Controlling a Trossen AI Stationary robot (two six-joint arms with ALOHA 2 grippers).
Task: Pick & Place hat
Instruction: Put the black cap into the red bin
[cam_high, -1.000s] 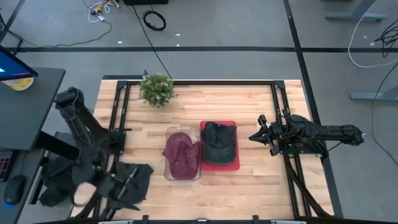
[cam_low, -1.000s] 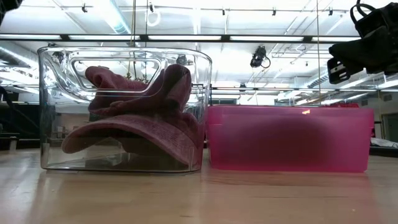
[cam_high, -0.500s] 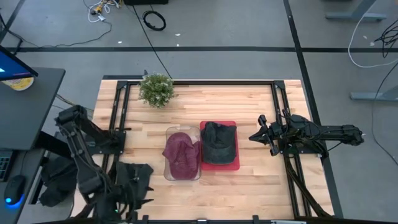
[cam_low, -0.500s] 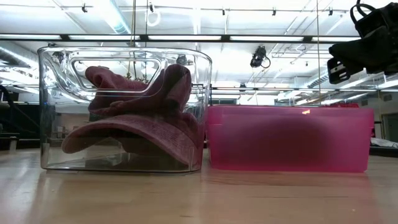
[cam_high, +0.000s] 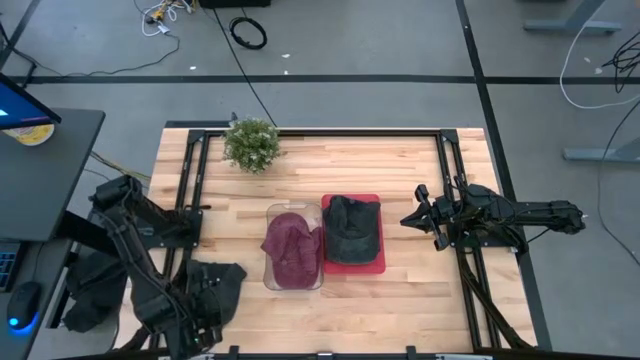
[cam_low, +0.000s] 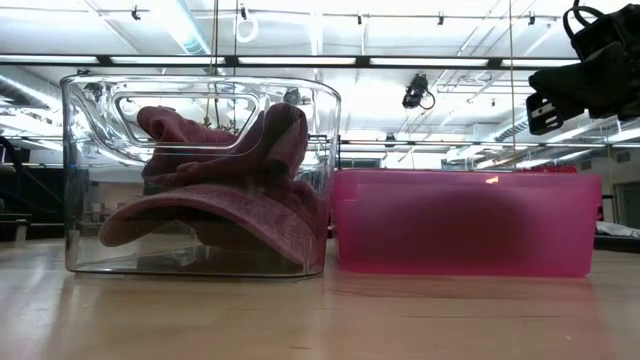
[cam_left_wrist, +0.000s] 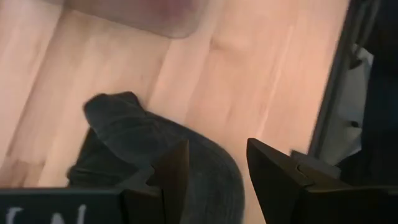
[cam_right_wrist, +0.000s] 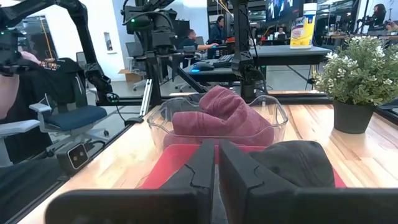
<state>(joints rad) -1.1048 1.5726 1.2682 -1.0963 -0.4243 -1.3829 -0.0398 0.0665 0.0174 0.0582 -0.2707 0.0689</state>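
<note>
Fabric, dark grey and soft, lying crumpled as a hat (cam_left_wrist: 158, 149) on the counter (cam_high: 400, 160) near its front left corner, close by the clear bin (cam_high: 294, 250). Sitting just ahead of and partly under the left fingers (cam_left_wrist: 273, 171), spread apart, gripping nothing. Right fingers (cam_right_wrist: 205, 165) pressed together, empty, hovering by the red tray (cam_high: 378, 262) at the counter's right side.

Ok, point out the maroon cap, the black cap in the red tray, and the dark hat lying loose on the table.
Maroon cap (cam_high: 290, 245), high view, crown inside the clear bin.
Black cap (cam_high: 352, 228), high view, top of its crown.
Dark hat (cam_left_wrist: 155, 146), left wrist view, fabric ahead of the claw.
</note>
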